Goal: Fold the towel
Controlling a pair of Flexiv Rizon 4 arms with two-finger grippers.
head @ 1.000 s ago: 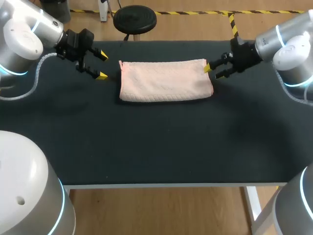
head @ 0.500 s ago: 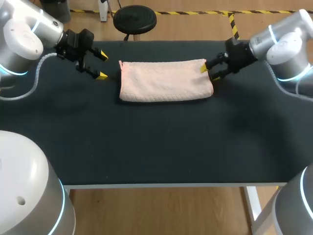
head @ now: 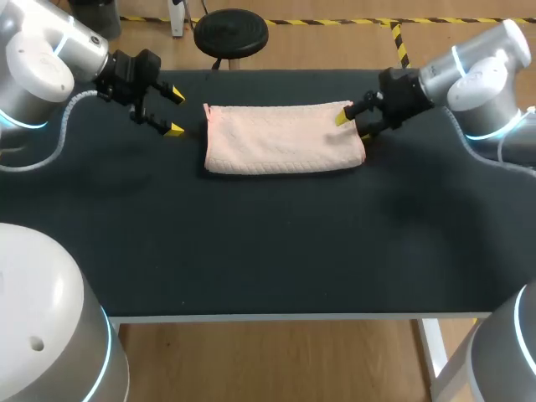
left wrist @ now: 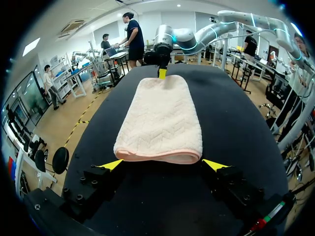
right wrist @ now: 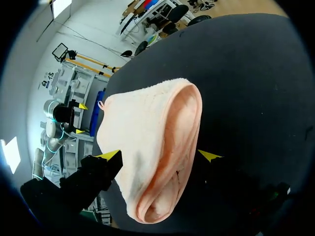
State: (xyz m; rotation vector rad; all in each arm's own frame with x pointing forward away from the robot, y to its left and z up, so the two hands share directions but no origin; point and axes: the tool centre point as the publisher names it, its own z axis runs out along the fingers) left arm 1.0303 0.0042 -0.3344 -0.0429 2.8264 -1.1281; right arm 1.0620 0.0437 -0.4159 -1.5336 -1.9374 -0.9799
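Now, towel (head: 280,138) edge inside released right end effector (head: 353,127); left end effector (head: 176,112) released, apart.

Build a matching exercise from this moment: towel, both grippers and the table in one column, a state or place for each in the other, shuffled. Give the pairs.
Column one:
1. towel
2. left gripper
3. right gripper
4. table

Column two:
A. black, with the cloth lying on it
B. open, just off one short end of the cloth, not touching it
C. pink, lying folded and flat
D. open, straddling the other short end of the cloth

Pairs: 1-C, 2-B, 3-D, 4-A
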